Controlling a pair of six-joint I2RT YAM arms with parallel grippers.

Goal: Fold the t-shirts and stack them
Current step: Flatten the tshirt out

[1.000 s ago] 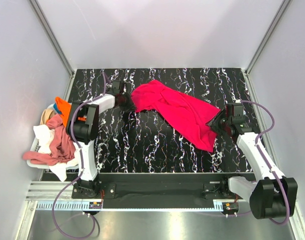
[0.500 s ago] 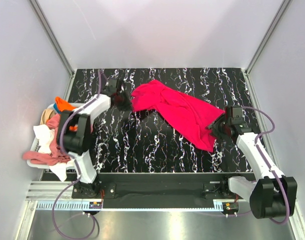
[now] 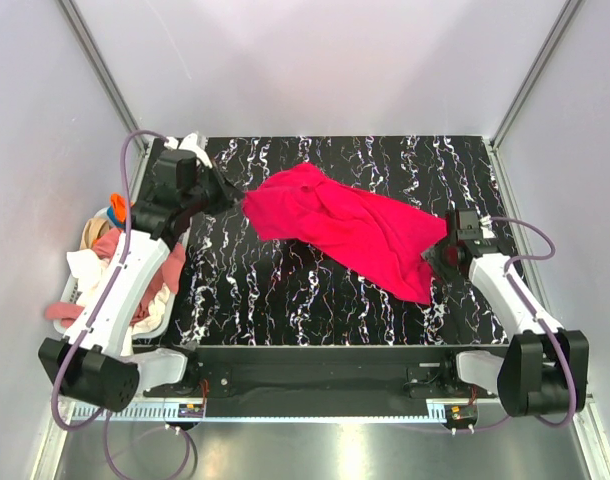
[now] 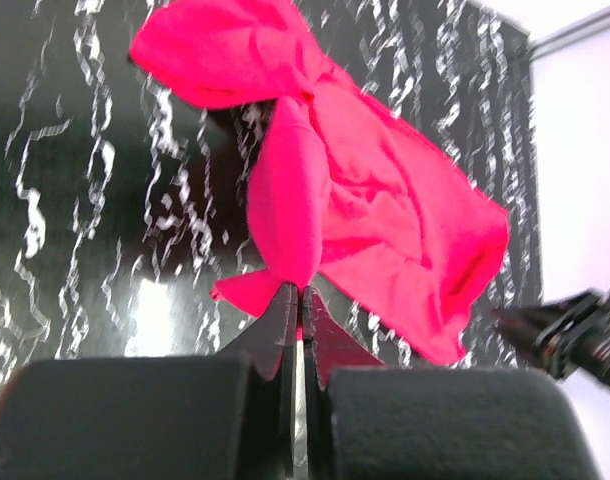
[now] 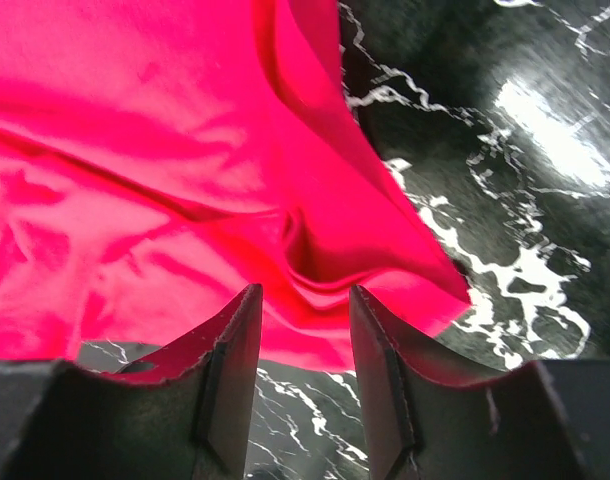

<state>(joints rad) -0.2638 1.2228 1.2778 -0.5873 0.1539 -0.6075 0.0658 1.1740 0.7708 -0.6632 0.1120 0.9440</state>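
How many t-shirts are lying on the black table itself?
1: the red t-shirt across its middle. Other garments are heaped beside its left edge; some may be hidden.

T-shirt (image 3: 350, 228) lies on the table (image 3: 285, 295), stretched on a slant from back-left to front-right across the middle. Left gripper (image 3: 228, 196) sits at the shirt's back-left end, clamped on a fold of it; in the left wrist view the cloth (image 4: 285, 190) runs straight ahead from the closed tips (image 4: 297, 292). Right gripper (image 3: 437, 256) is at the shirt's front-right corner, jaws apart, with the cloth edge (image 5: 315, 230) just ahead of the tips (image 5: 303, 300). Basket (image 3: 65, 293) is off the table's left edge and holds a pile of shirts (image 3: 105, 250), some hanging over its rim. The left arm passes over the basket.
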